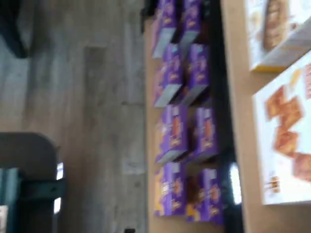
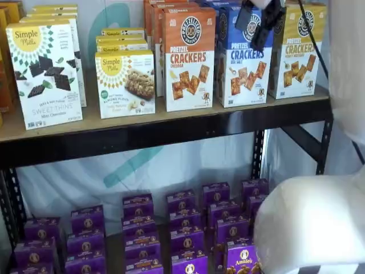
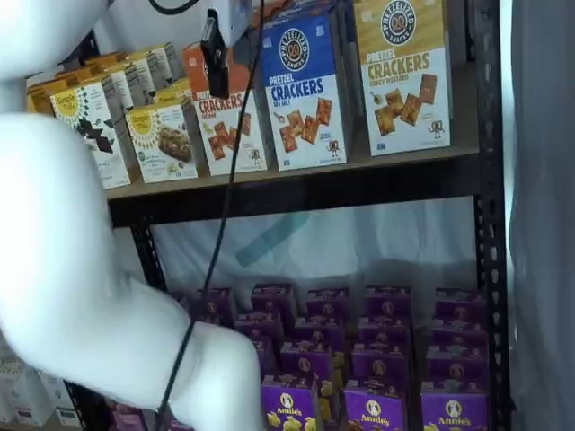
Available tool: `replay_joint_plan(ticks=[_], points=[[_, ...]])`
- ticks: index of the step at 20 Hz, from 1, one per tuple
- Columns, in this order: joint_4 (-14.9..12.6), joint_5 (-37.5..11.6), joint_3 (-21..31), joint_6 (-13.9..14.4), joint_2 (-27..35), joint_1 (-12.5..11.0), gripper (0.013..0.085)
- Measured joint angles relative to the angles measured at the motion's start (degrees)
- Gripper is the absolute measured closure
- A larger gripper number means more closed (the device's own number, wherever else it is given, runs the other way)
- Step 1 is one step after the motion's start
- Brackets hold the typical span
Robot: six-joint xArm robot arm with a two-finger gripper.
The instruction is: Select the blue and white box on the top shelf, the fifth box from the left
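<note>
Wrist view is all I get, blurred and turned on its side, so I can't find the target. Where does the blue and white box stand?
Observer: The blue and white box stands upright on the top shelf, between an orange cheddar box and a yellow-topped box.
Operator: Where is the pincer?
Observer: In a shelf view the pincer hangs in front of that box's upper part.
Operator: Open or gripping?
Observer: Open; a gap shows between its black fingers, and nothing is held.
</note>
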Motion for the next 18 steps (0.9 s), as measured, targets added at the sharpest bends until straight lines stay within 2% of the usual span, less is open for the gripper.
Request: replay_joint_plan(ticks=[5, 10, 14, 18], points=[[3.74, -5.91, 0.38, -1.07, -0.12, -2.43, 0.0130], [7.41, -6.16, -3.19, -2.15, 2.75, -5.56, 0.0130], [8.47, -5.97, -5.99, -2.71, 5.01, -6.86, 0.0130], [8.32, -6.21, -8.46, -2.91, 7.61, -6.87, 0.0130]])
